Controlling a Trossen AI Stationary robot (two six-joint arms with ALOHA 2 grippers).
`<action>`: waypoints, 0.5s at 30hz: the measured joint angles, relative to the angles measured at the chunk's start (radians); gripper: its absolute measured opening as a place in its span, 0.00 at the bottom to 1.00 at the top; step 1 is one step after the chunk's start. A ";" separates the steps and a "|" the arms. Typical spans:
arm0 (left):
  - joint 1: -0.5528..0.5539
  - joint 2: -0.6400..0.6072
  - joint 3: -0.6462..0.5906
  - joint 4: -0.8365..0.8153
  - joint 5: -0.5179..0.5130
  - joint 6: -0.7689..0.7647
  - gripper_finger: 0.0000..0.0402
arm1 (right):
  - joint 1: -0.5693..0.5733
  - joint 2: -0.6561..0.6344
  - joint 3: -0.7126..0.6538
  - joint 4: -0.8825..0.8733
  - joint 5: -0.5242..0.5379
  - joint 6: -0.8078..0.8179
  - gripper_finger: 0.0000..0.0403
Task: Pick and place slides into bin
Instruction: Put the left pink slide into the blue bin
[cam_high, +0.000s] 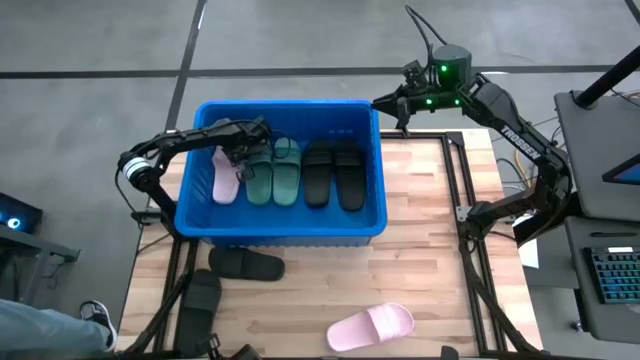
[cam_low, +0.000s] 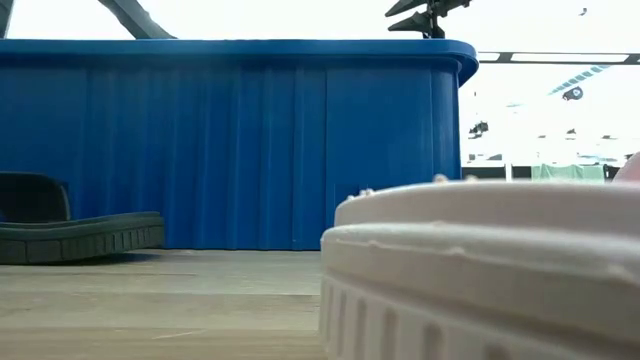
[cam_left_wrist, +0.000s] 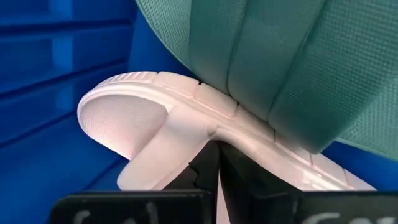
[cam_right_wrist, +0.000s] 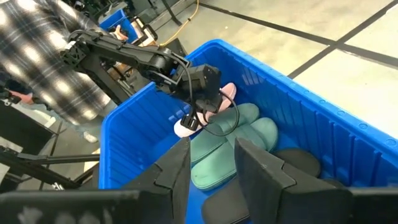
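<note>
The blue bin (cam_high: 290, 237) stands at the table's far middle. Two green slides (cam_high: 273, 172) and two black slides (cam_high: 334, 173) lie flat on its floor. A pale pink slide (cam_high: 225, 181) lies at the bin's left wall, beside a green slide (cam_left_wrist: 280, 62). My left gripper (cam_high: 245, 150) reaches down into the bin and is shut against this pink slide (cam_left_wrist: 143, 118). My right gripper (cam_high: 385, 103) hovers open above the bin's far right corner with nothing between its fingers (cam_right_wrist: 180, 168). My left gripper has its two fingers shut against the pink slide at the strap's edge (cam_left_wrist: 208, 132), where the strap joins the sole. The fingers come steeply from above. The slide is low inside the bin, tilted, its side against the green slide; what its underside rests on is hidden.
On the wooden table near the bin's front lie two black slides (cam_high: 246, 265) (cam_high: 200, 297) and another pink slide (cam_high: 371, 326), which fills the low view's right (cam_low: 480, 270). A person in a plaid shirt (cam_right_wrist: 37, 56) stands beyond the left arm.
</note>
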 joint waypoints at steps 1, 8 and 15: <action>0.000 0.000 -0.002 0.003 -0.001 -0.001 0.00 | 0.000 0.000 0.000 0.000 0.000 -0.005 0.28; -0.006 0.013 0.015 -0.050 -0.054 -0.023 0.00 | 0.000 0.000 0.000 0.001 0.000 -0.010 0.29; -0.018 -0.099 0.113 -0.204 -0.054 -0.054 0.00 | 0.000 0.000 0.000 0.001 0.000 -0.007 0.27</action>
